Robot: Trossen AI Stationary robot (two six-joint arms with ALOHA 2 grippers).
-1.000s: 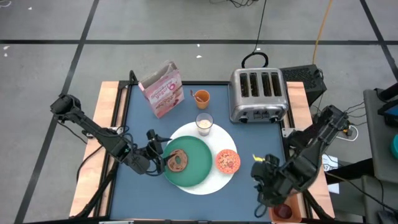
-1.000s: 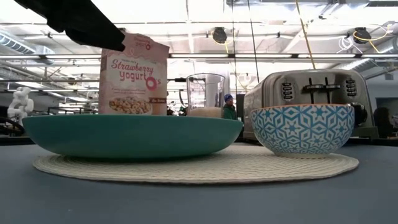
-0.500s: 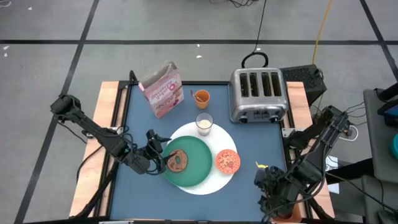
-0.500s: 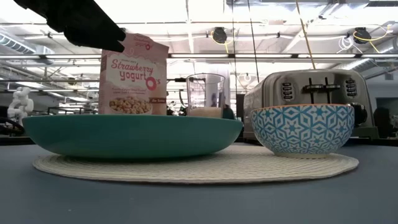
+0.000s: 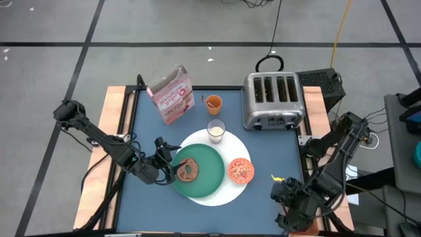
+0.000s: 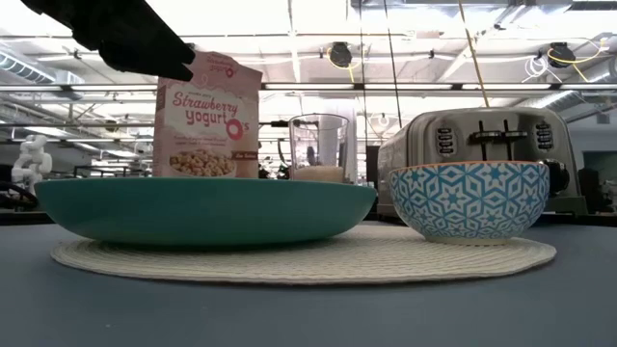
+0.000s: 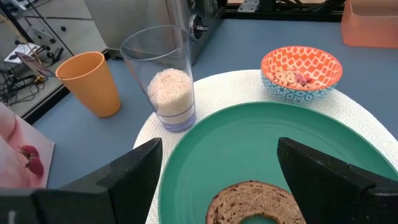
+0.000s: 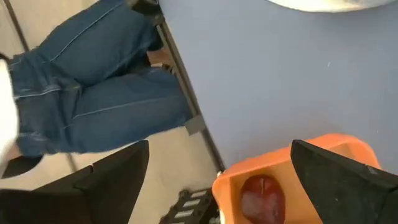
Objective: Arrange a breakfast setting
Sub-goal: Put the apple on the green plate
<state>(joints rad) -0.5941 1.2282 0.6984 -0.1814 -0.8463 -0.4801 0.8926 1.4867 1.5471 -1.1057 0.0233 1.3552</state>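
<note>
On my tabletop (image 5: 145, 131) the white round mat (image 5: 227, 196) lies flat near the front centre. The green plate (image 5: 209, 172) sits on its left part and carries the bagel (image 5: 188, 170), flat, at the plate's left edge. The small orange patterned bowl (image 5: 241, 170) stands upright on the mat just right of the plate, filled with cereal rings. The milk glass (image 5: 216, 130) stands upright at the mat's far rim, about a third full. The orange cup (image 5: 212, 103) stands behind it, apart. The pink cereal box (image 5: 172, 96) stands upright, left of the cup. The dark red fruit (image 8: 262, 198) lies inside the orange bin (image 8: 305, 163).
</note>
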